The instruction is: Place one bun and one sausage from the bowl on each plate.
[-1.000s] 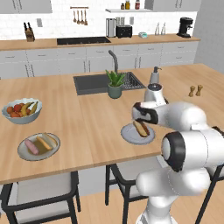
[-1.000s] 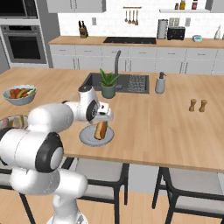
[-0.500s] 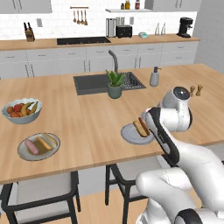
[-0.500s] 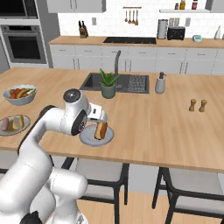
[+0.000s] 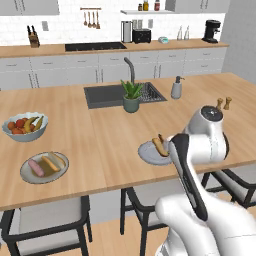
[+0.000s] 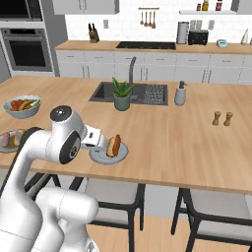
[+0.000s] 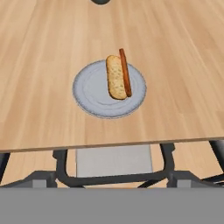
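— What do we have on the near plate (image 7: 94, 94)?

— We see one bun (image 7: 115, 77) lying on it with a thin reddish-brown sausage (image 7: 125, 71) tight against its side, the two touching along their length. In the left base view the same plate (image 5: 148, 152) sits near the counter edge, partly behind the white arm, with the bun (image 5: 159, 146) just showing. From the right base view we see the plate (image 6: 100, 155) with the bun (image 6: 113, 145) and sausage resting together on it.

— And the other plate?

— We find it far along the wooden counter (image 5: 105, 140), below the pale fruit bowl (image 5: 24, 126). That far plate (image 5: 31, 174) carries a pinkish sausage (image 5: 35, 167) and a yellow-orange bun (image 5: 50, 164) side by side. In the right base view part of it shows with its food, beside the arm.

— What about the gripper?

— We make out the hand (image 6: 92, 138) just beside the near plate in the right base view, up off the counter. The fingertips are not clear to us in any frame, but we take the jaws as spread wide, with nothing between them.

— Anything else on the counter?

— A potted plant (image 5: 131, 95) by the sink (image 5: 107, 97), a soap dispenser (image 5: 176, 88), and two small shakers (image 6: 222, 118) well apart from the plates
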